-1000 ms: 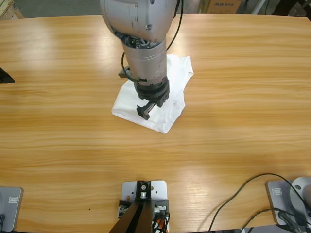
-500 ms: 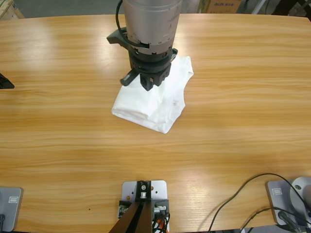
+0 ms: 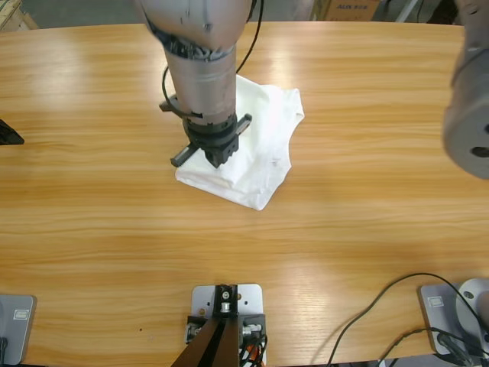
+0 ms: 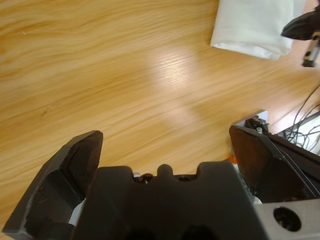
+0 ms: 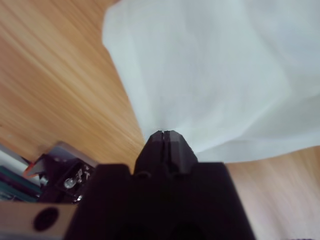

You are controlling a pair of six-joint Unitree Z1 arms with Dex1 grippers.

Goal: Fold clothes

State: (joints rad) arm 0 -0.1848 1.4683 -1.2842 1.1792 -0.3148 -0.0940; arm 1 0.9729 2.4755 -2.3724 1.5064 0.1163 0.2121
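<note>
Since half a second ago the right gripper (image 3: 212, 151), jaws pressed together, has moved down-left above the folded plain white thin-fabric T-shirt (image 3: 260, 153) lying upper-centre on the long wooden table (image 3: 367, 229), while the left gripper (image 4: 165, 145) gapes wide.

Long wooden table (image 3: 367, 229), light orange-brown grain, glossy, with pale reflections near its far edge. Thin black cable (image 3: 382, 302) curving across the near right part of the tabletop. Brown cardboard box (image 3: 344, 9) with dark printing beyond the far edge; another cardboard box corner (image 3: 11, 14) at far left.
</note>
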